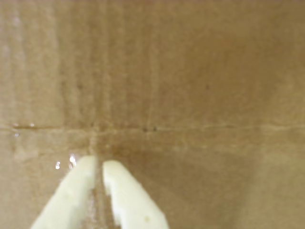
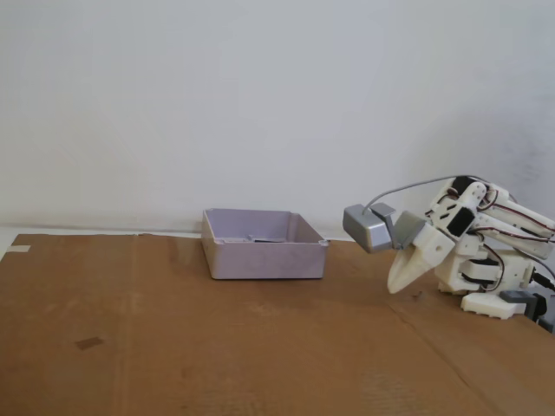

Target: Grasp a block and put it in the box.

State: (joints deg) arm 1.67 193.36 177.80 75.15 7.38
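Observation:
The box [image 2: 264, 257], a pale lilac-grey tray with low walls, stands on the cardboard near the back wall in the fixed view. The block is hidden or out of view in both views. My gripper [image 2: 395, 286] hangs to the right of the box, well apart from it, pointing down at the cardboard on a folded arm. In the wrist view the gripper [image 1: 97, 163] shows two white fingers [image 1: 126, 191] with only a thin slit between them and nothing held, over bare cardboard.
Brown cardboard [image 2: 217, 347] covers the table, with a crease [image 1: 200, 128] running across it. The grey camera cube [image 2: 368, 227] rides above the gripper. The arm's white base [image 2: 490, 295] sits at the far right. A small dark patch [image 2: 88, 343] lies at front left.

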